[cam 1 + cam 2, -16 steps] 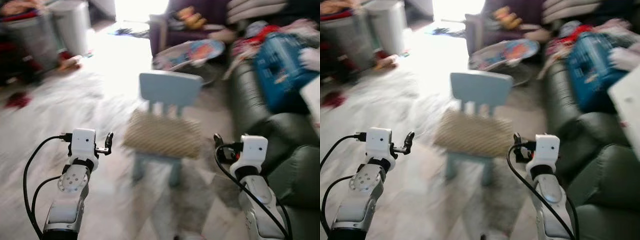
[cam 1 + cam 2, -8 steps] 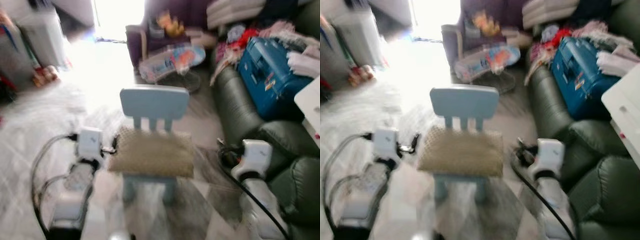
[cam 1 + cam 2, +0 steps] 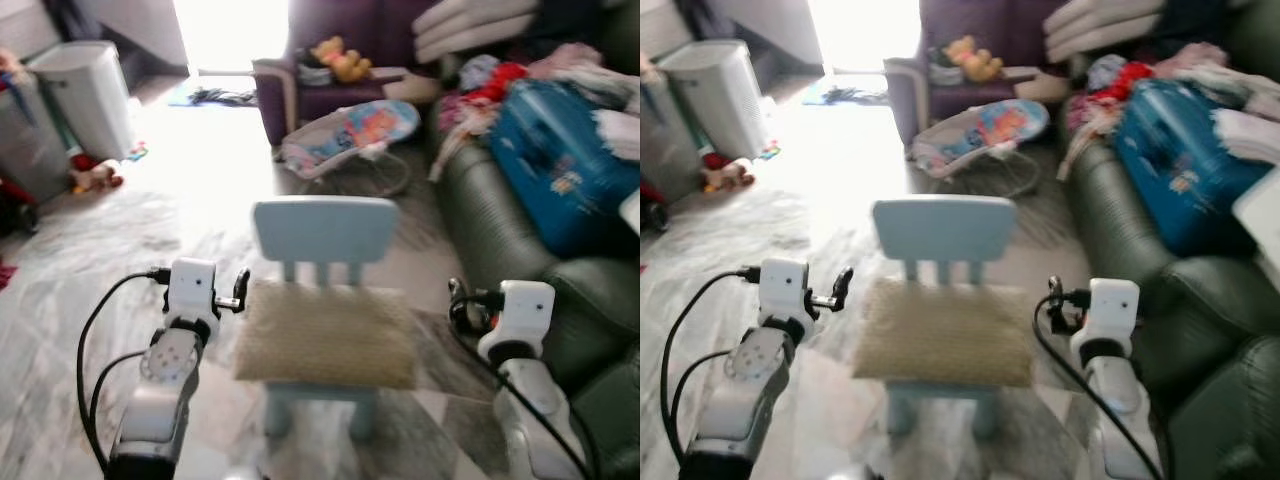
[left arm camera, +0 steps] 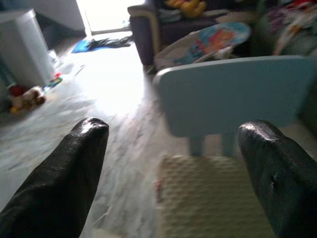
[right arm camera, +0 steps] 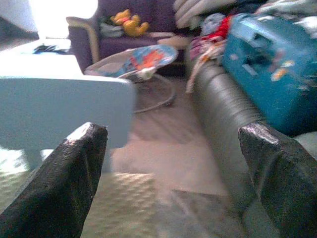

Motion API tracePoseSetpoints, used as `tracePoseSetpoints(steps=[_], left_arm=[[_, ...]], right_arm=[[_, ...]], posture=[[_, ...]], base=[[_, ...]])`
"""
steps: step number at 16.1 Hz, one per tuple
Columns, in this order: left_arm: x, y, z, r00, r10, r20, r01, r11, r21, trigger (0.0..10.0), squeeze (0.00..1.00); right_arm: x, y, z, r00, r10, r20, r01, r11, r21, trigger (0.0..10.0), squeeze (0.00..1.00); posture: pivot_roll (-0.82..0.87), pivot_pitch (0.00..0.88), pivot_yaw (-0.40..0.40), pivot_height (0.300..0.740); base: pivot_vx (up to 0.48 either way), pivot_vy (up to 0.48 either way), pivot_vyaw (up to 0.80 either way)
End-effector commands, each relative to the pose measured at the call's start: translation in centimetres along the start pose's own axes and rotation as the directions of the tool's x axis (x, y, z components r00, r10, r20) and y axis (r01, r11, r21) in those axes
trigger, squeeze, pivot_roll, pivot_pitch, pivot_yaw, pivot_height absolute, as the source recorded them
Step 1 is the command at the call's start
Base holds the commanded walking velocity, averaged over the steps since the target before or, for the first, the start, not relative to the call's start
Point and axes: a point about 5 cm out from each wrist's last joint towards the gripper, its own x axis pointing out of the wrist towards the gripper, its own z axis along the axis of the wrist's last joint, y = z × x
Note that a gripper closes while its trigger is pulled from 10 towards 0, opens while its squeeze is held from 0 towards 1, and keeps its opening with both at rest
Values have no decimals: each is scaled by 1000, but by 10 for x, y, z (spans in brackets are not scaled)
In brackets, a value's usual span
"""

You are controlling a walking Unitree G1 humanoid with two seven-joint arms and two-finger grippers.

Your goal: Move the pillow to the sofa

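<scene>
The sofa (image 3: 500, 230), cluttered with a blue case (image 3: 560, 160), lies to the right. The pillow (image 3: 325, 335) rests on the chair (image 3: 322, 230). It is flanked by the left gripper (image 3: 240, 290) and right gripper (image 3: 455, 300), both spread wide and empty. Both should be closed on opposite pillow edges evenly.

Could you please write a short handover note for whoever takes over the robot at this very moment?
Left gripper: open, empty, raised at the pillow's left edge.
Right gripper: open, empty, raised at the pillow's right edge.
Pillow: beige, lying flat on the seat of the small blue chair, not yet gripped.
Sofa: dark green, to the robot's right, its far end loaded with a blue suitcase and clothes.
Done: robot faces the chair.
Left: grasp the pillow, lift it, turn right, set it on the sofa.
</scene>
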Motion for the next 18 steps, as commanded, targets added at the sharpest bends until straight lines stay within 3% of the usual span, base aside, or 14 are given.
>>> tracePoseSetpoints(steps=[1, 4, 6, 15, 18], left_arm=[[1, 0, 1, 1000, 11, -9, -11, 1000, 19, 10000, 0], [3, -4, 5, 1000, 31, 1, -31, 998, -52, 10000, 0], [3, -9, 10, 999, -6, 47, 7, 1000, -20, 10000, 0], [5, -6, 8, 1000, 0, 28, 1, 999, -38, 10000, 0], [7, -8, 10, 999, 14, 49, -10, 996, -90, 10000, 0]], right_arm=[[0, -1, -1, 1000, -7, -3, 7, 1000, -11, 10000, 0], [-1, -1, -2, 1000, -7, -11, 7, 1000, -4, 10000, 0], [0, -1, -2, 1000, -6, -9, 6, 1000, -6, 10000, 0], [6, 2, 1, 1000, 2, -21, -3, 999, -45, 10000, 0], [6, 2, 1, 1000, -2, -19, 1, 999, -42, 10000, 0]], posture=[[-15, 0, -21, 740], [-14, 0, -22, 740], [-12, 0, -23, 740], [-23, 0, -28, 740], [-27, 0, -27, 740]], base=[[300, 368, 0], [0, 0, 0], [0, 0, 0], [0, -55, 0], [0, 0, 0]])
